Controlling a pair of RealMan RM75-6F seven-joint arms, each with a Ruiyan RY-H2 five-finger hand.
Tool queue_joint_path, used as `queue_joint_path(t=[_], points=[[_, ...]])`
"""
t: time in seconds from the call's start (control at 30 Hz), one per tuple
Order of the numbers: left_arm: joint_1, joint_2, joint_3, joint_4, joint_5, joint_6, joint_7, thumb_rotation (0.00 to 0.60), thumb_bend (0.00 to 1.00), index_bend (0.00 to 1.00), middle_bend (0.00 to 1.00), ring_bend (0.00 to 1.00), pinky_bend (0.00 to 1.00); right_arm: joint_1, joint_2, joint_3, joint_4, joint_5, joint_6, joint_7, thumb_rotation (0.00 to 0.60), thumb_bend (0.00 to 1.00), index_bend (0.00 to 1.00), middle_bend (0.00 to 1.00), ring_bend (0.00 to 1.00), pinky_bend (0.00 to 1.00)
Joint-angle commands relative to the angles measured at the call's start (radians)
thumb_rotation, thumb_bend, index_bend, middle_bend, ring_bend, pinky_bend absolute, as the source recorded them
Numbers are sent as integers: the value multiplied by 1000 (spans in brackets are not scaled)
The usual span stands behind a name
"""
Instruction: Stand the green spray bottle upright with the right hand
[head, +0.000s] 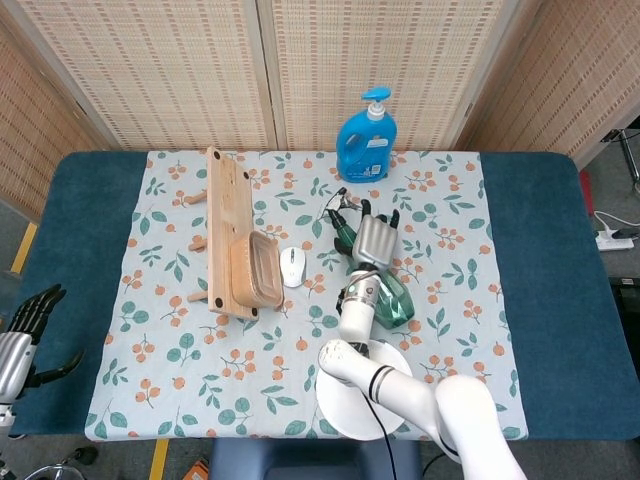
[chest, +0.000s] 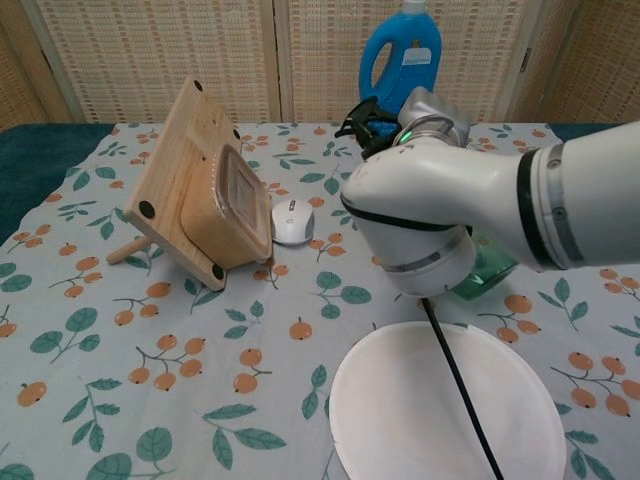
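Green spray bottle (head: 385, 290), gripped around its upper body by the right hand (head: 374, 240), is seen tilted, its black nozzle raised toward the far side and its base low near the white plate (head: 366, 400) at the cloth's near edge. A white computer mouse (head: 292, 266) is seen just left of the bottle, beside a wooden rack (head: 228, 230) carrying a wooden tray (head: 256, 270). A blue detergent bottle (head: 366, 140) is stood upright at the back of the floral tablecloth (head: 170, 330). The left hand (head: 25, 325) is held off the table's left edge, fingers apart and holding nothing.
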Motion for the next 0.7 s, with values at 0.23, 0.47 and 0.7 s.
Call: queue_joint_path(t=[0.23, 0.47, 0.7], points=[[0, 2, 5, -7, 5, 0, 9, 600, 260, 12, 0, 0, 0, -183, 165, -66, -420, -140, 140, -24, 600, 233, 185, 540, 252, 1], [1, 2, 7, -9, 8, 1, 11, 600, 260, 12, 0, 0, 0, -245, 230, -100, -575, -205, 183, -30, 600, 238, 192, 544, 258, 8], [-1, 3, 11, -11, 17, 3, 15, 600, 260, 12, 0, 0, 0, -298, 268, -145, -647, -311, 202, 37, 600, 237, 208, 545, 263, 8]])
